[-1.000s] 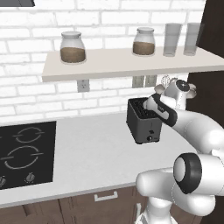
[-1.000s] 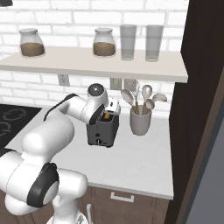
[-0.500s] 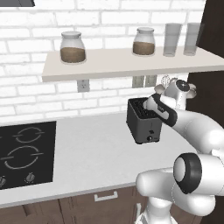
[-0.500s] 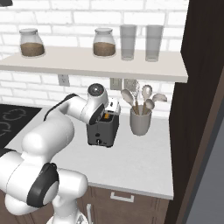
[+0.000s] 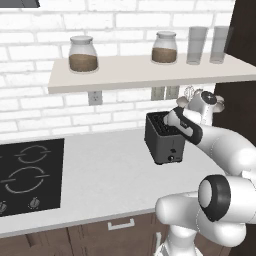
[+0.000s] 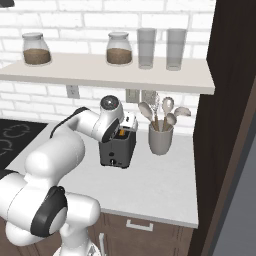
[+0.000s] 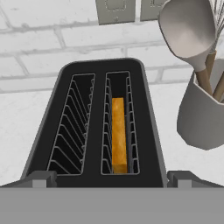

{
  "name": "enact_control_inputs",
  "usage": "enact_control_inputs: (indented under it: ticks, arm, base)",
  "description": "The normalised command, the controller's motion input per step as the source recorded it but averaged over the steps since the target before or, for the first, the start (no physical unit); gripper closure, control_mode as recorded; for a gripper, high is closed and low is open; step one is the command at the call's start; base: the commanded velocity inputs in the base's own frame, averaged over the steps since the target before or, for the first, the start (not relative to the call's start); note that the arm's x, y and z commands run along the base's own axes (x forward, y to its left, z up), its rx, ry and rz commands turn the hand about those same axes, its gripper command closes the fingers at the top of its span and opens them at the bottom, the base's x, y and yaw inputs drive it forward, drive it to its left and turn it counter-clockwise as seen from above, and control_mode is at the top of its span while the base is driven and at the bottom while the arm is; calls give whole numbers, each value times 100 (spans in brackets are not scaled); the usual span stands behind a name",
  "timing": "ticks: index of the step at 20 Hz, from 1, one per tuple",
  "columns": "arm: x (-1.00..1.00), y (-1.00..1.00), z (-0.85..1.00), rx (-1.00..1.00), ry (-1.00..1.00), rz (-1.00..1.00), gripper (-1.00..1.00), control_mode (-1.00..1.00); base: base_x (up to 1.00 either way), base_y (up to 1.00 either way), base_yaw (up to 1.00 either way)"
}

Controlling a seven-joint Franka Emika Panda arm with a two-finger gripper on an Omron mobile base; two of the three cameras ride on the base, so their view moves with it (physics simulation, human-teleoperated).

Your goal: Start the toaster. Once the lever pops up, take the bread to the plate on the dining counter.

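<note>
Two wire-ribbed slots in boxy toaster (image 7: 96, 127), golden bread (image 7: 118, 133) edge-up.

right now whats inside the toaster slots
In the hand view, the toaster holds one slice of bread standing on edge in its right slot; the left slot is empty. The slice's lower part is hidden inside the slot.

Dark grey toaster (image 7: 98, 127) upright on grey countertop, two top slots; golden bread (image 7: 118, 133) edge-up, sunk in right slot
</note>
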Motion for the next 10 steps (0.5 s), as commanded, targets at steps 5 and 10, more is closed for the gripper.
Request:
enact_control_inputs:
  ticks: [5, 10]
  arm:
    - [0, 0, 0, 0, 0, 0, -100, -100]
    - [0, 0, 0, 0, 0, 0, -100, -100]
  base:
    - [0, 0, 0]
    - [0, 0, 0]
